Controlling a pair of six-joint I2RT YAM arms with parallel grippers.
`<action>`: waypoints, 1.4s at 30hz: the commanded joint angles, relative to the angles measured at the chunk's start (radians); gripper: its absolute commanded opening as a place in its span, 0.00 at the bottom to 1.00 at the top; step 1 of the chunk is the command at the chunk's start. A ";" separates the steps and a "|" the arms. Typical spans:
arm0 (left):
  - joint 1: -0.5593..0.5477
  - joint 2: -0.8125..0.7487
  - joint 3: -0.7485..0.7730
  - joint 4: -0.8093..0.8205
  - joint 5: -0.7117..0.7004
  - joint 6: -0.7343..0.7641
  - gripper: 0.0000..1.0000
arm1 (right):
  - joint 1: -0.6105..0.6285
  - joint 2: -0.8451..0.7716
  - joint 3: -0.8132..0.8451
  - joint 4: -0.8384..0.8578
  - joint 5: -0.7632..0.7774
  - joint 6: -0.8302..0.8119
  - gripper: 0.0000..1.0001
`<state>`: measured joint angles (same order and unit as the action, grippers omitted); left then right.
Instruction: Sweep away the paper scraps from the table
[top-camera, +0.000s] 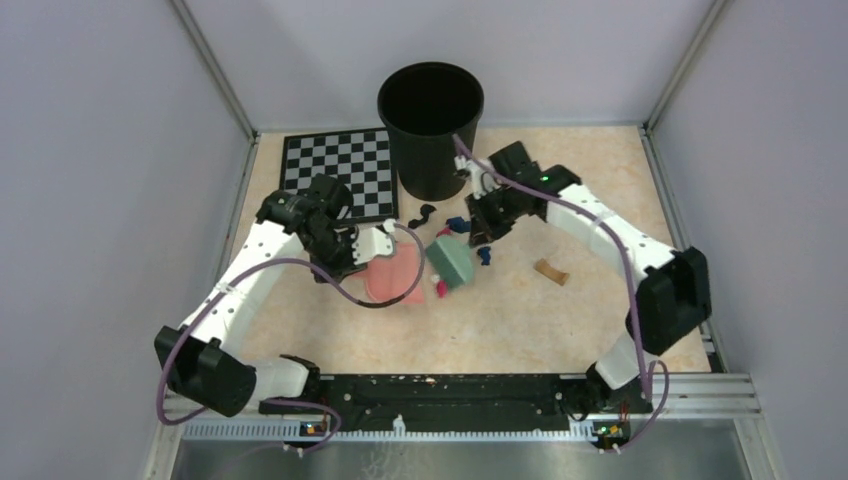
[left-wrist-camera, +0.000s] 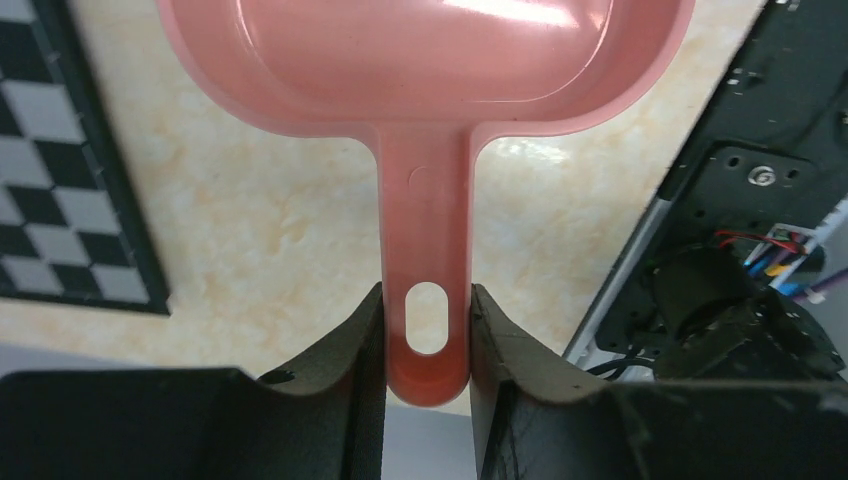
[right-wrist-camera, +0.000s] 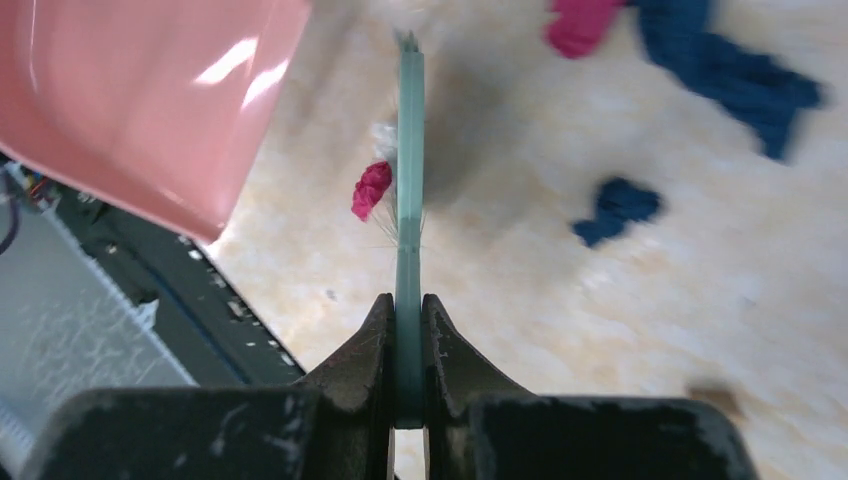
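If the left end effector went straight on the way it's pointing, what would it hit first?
The left end effector is shut on the pink dustpan, so the pan leads. Just ahead lies the bare table; probably that first, though depth is unclear.

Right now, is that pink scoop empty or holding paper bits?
Empty, as far as visible: the dustpan looks bare pink in the left wrist view, front edge cropped.

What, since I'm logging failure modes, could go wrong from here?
1. The tan scrap lies well apart from the brush and could be missed.
2. The red scrap sits beside the dustpan, so a stroke might push it past the rim.
3. The right gripper pinches a thin brush edge, which may twist.
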<state>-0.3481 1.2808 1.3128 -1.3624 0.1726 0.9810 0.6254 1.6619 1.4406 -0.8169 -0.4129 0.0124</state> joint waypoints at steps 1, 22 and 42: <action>-0.052 0.003 -0.041 -0.031 0.092 0.022 0.00 | -0.112 -0.141 -0.024 -0.084 0.107 -0.123 0.00; -0.283 0.246 -0.111 0.295 -0.019 -0.362 0.00 | -0.133 -0.135 0.158 -0.186 0.563 -0.228 0.00; -0.318 0.439 0.007 0.402 -0.025 -0.471 0.00 | -0.049 0.013 0.315 -0.236 0.094 0.104 0.00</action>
<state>-0.6613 1.7237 1.2808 -0.9909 0.1417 0.5373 0.5987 1.7088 1.6203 -1.0328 -0.2081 0.0223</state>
